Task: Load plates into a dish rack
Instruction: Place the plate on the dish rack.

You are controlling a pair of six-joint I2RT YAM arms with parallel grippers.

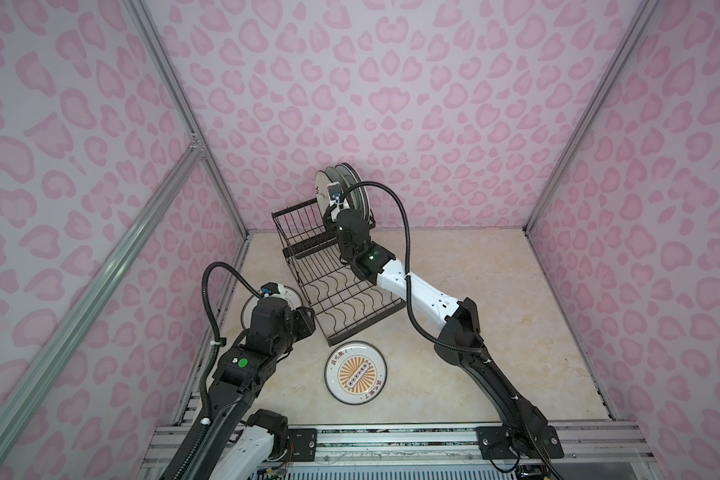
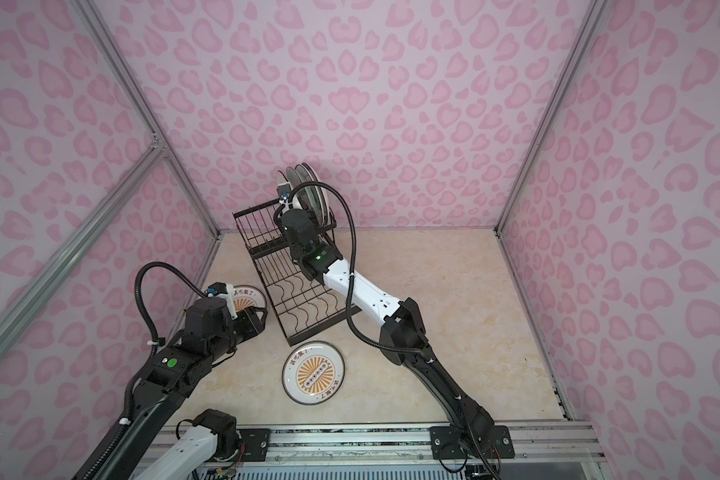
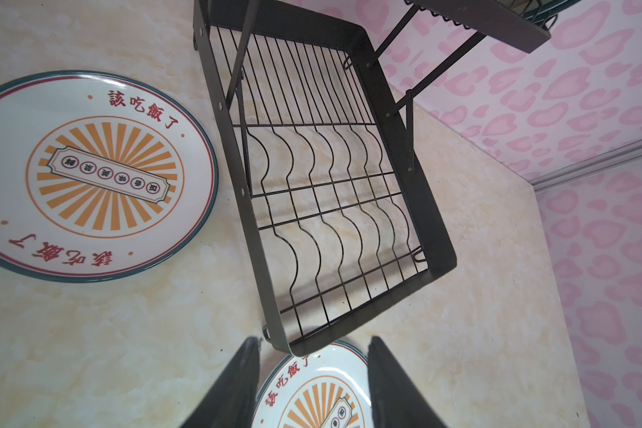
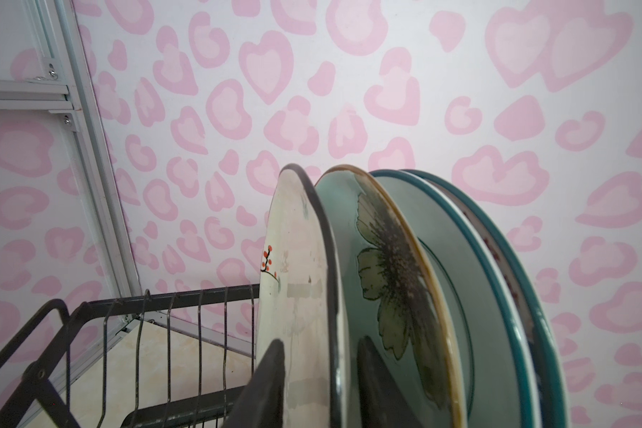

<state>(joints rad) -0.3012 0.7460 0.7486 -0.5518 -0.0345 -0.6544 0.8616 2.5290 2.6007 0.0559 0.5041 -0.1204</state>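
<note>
Right tool astride cream plate rim, beside blue-green plate

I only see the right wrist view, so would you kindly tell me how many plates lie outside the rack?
Observer: Two, both flat on the table.
Operator: Where exactly is the nearer one?
Observer: The front sunburst plate lies just before the dish rack.
Operator: And the other one?
Observer: The left sunburst plate lies beside the rack, below the open left gripper.
</note>
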